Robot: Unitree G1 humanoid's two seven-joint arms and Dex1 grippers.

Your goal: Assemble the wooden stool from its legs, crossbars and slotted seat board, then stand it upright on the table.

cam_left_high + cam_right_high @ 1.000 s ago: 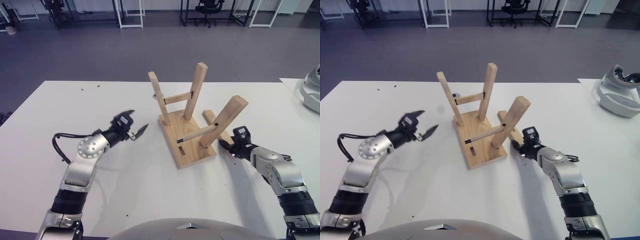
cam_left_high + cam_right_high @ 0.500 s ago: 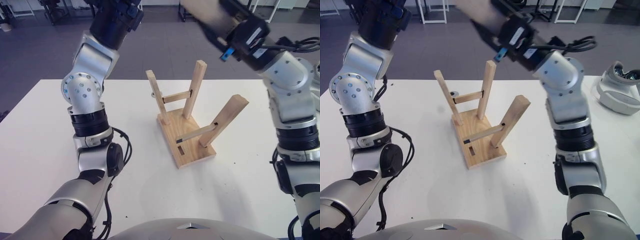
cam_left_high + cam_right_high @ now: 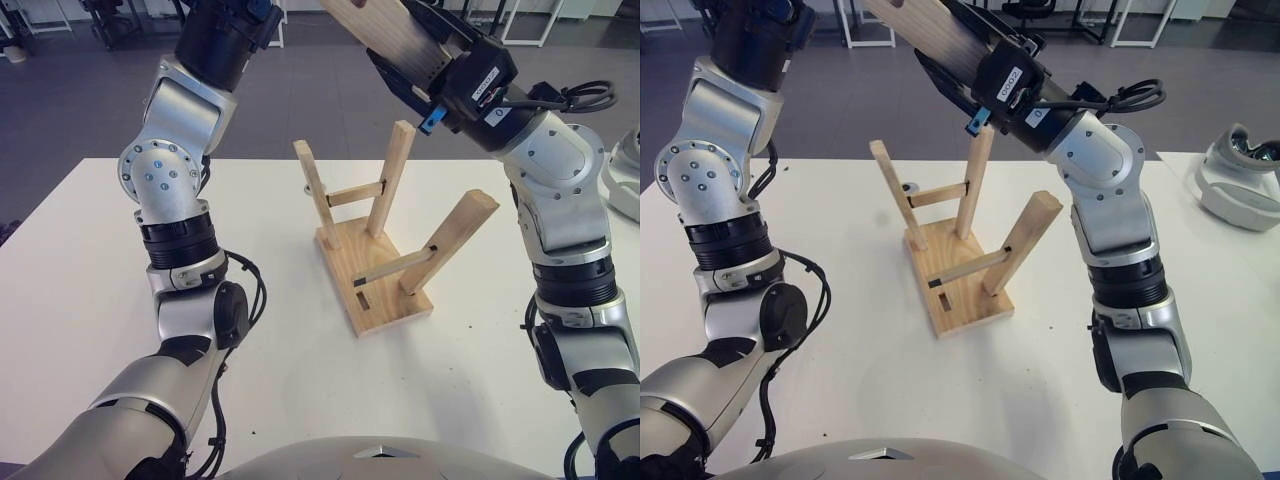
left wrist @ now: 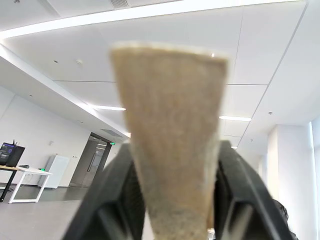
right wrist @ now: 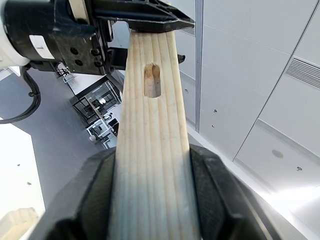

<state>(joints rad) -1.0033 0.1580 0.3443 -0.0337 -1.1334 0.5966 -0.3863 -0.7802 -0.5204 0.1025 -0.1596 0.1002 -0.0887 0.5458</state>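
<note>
The slotted seat board (image 3: 385, 300) lies flat on the white table (image 3: 100, 260), with three legs (image 3: 390, 180) sticking up from it, one crossbar between two of them and another sticking out from the third. A loose wooden leg (image 3: 395, 30) is held high above the stool, slanting up toward the left. My right gripper (image 3: 962, 58) is shut on its lower end, and its black fingers (image 5: 95, 200) flank the wood (image 5: 150, 150). My left gripper (image 5: 150, 31) is shut on the leg's far end, clamping the end grain (image 4: 172, 140) between dark fingers (image 4: 120, 200).
An open slot (image 3: 362, 298) shows in the seat board near its front corner. A white and grey headset (image 3: 1235, 180) rests at the table's right edge. Desks and chairs stand in the room behind.
A second ago both arms were low on the table, the left gripper open. They have since risen with the loose leg from the right side of the stool; in the last half second it shifted slightly.
</note>
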